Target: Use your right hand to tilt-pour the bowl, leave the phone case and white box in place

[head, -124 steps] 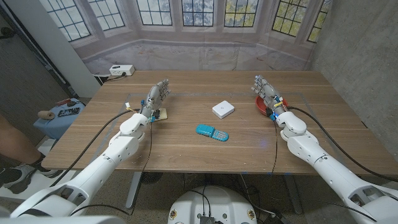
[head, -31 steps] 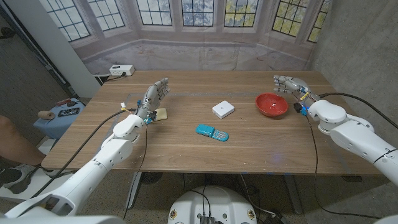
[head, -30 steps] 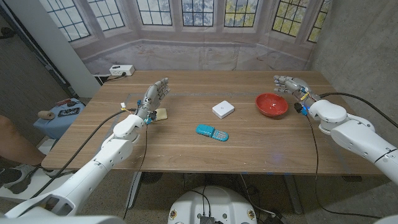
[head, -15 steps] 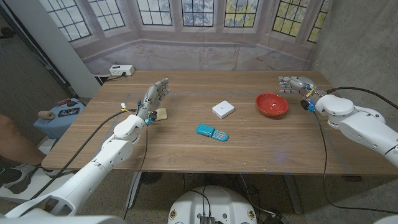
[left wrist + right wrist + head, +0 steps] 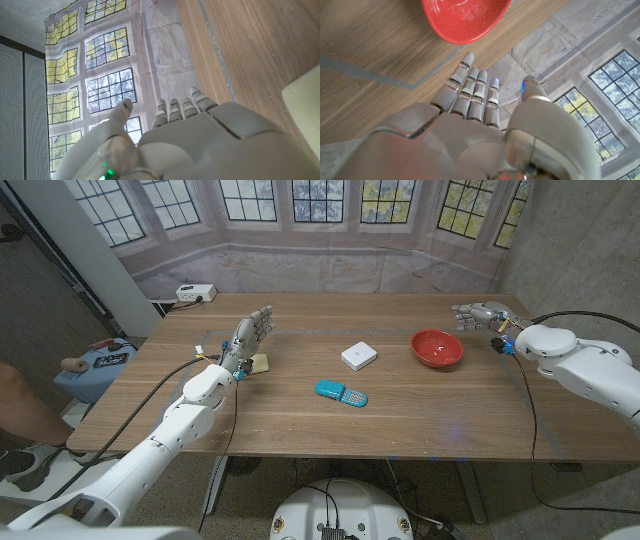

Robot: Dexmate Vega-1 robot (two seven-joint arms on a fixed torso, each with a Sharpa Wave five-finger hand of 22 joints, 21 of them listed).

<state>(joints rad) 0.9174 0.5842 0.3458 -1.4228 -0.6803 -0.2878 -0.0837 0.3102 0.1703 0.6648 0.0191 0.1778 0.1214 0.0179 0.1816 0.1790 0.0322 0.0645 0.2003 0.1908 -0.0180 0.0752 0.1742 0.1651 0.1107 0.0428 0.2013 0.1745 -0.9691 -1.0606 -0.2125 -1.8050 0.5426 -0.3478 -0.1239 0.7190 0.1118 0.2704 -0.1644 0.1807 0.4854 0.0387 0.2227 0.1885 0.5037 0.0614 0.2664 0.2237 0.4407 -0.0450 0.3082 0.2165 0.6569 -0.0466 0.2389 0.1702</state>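
Observation:
The red bowl (image 5: 437,347) stands upright on the table's right side; the right wrist view shows its rim and wall (image 5: 465,22). My right hand (image 5: 479,313) hovers just behind and to the right of it, fingers stretched out and apart, holding nothing and clear of the bowl (image 5: 480,95). The white box (image 5: 358,356) sits near the table's middle. In front of it lies the turquoise phone case (image 5: 341,393). My left hand (image 5: 250,335) stands on the left side with fingers extended, empty (image 5: 190,130).
A small tan pad (image 5: 258,363) lies by my left hand, its corner showing in the left wrist view (image 5: 305,100). A white power strip (image 5: 195,293) sits at the table's far left corner. A person's leg (image 5: 15,415) is at the left edge.
My right arm has swung outward to the right, and the hand has moved from over the bowl to behind and to the right of it, farther from the bowl. Bowl, box, phone case and left hand are unmoved.

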